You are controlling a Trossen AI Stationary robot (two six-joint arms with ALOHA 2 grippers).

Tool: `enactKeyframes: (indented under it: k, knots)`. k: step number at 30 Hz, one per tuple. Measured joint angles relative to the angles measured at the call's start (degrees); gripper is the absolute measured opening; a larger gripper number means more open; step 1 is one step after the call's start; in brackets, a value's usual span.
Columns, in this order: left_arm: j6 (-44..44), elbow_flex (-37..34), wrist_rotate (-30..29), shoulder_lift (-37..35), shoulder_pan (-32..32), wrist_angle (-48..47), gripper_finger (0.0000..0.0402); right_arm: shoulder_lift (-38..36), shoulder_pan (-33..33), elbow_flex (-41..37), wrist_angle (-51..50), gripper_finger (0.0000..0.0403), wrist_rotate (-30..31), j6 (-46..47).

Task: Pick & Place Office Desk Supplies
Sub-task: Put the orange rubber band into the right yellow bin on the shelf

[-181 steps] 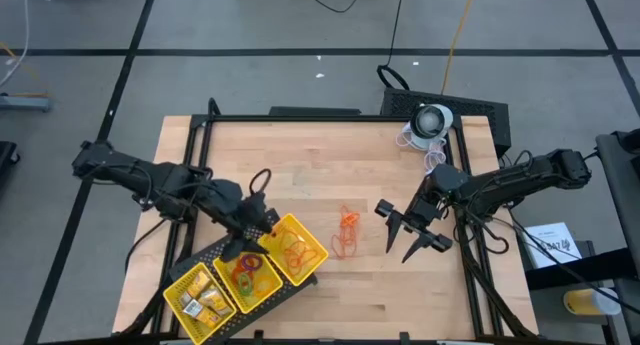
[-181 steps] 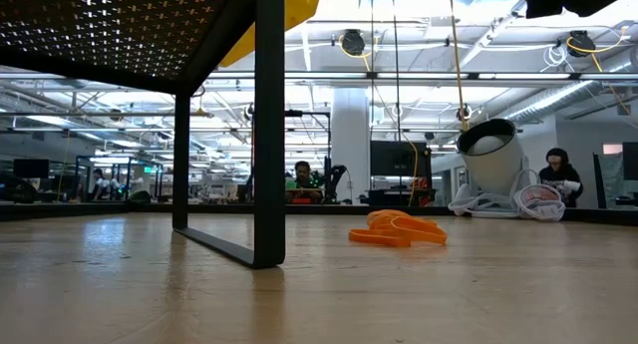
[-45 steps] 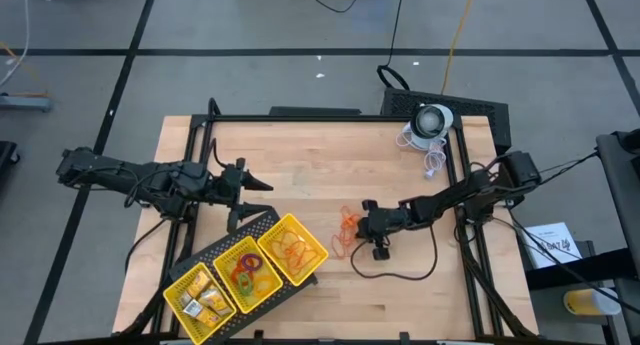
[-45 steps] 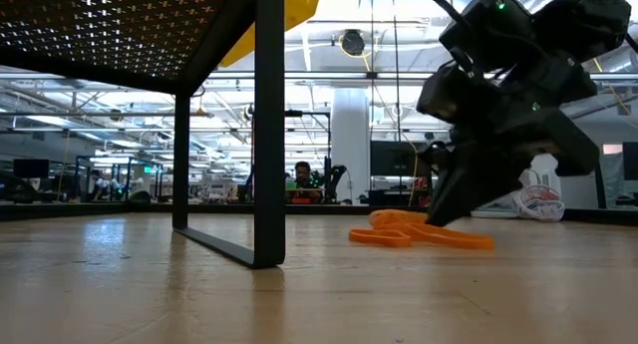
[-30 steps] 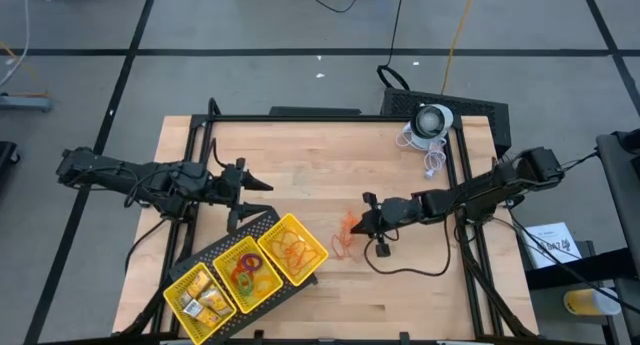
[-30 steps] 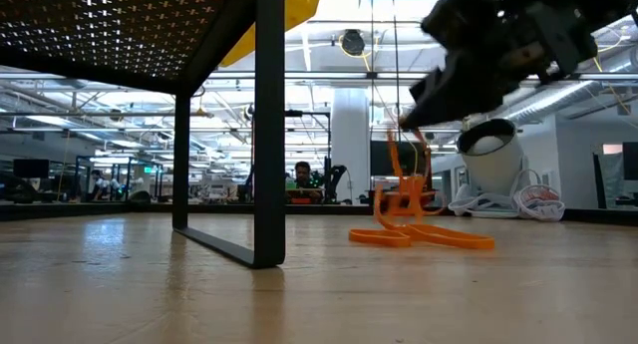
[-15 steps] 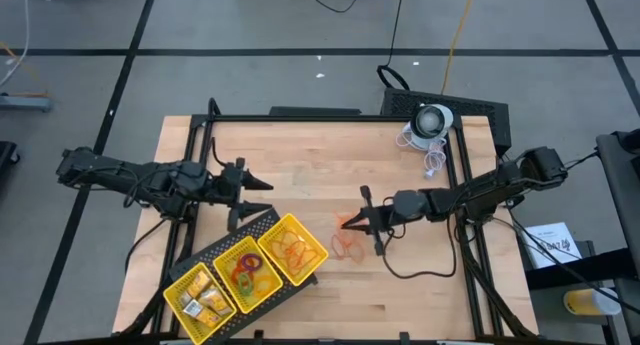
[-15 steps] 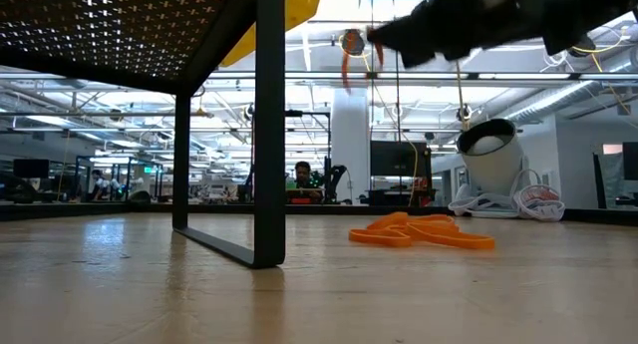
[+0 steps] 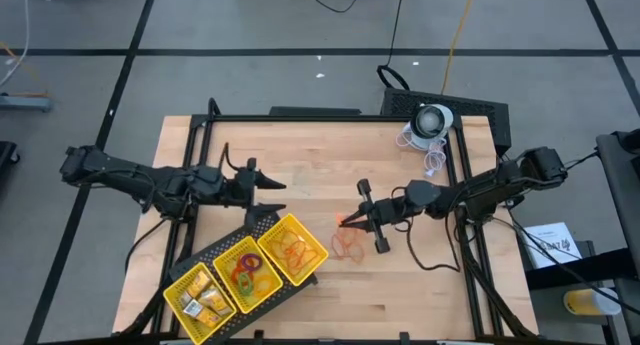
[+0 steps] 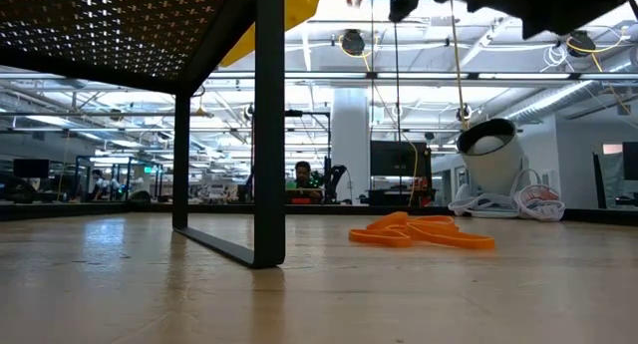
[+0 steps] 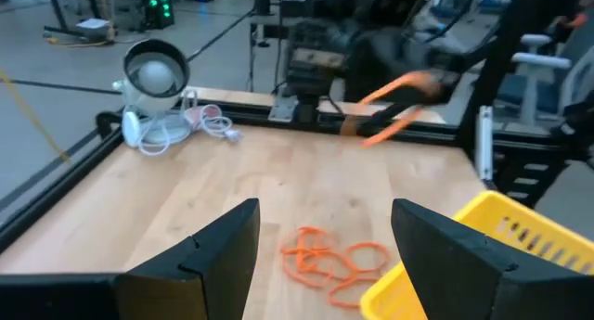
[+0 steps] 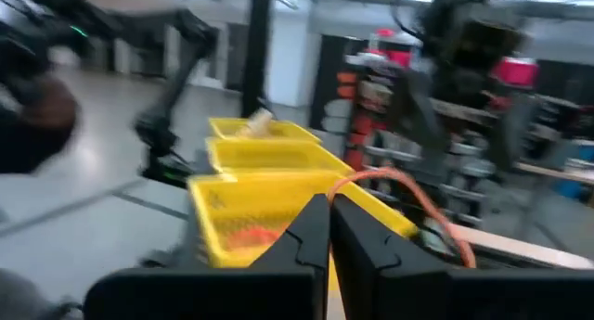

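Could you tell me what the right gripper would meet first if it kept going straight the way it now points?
Probably the yellow tray: the right gripper, shut on a rubber band, points at its nearest compartment, though it may be high enough to pass over.

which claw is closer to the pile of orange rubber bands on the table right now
The right claw. It hangs just above the rubber bands, pinching one band. The left claw waits open farther off, beside the yellow tray.
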Motion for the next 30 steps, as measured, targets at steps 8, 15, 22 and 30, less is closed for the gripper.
enactKeyframes:
  k: [8, 15, 22, 30]
  knots:
    - [0.29, -0.02, 2.6, 0.3, 0.02, 5.25, 0.0255, 0.02, 0.01, 6.01, -6.63, 0.0, -4.93, 0.97]
    - [3.17, -0.1, 9.0, 5.89, 0.02, 19.48, 0.0255, 0.02, -1.97, 9.36, -8.73, 0.0, -4.84, -2.59]
    - [7.22, 0.0, 10.45, 14.9, 0.28, 32.39, 0.0255, 0.0, -3.79, 9.91, -8.0, 0.0, -4.75, -1.88]
    - [15.58, -0.02, 7.15, 22.04, 0.34, 43.98, 0.0255, 0.49, -3.94, 9.93, -2.73, 0.0, -4.48, -2.76]
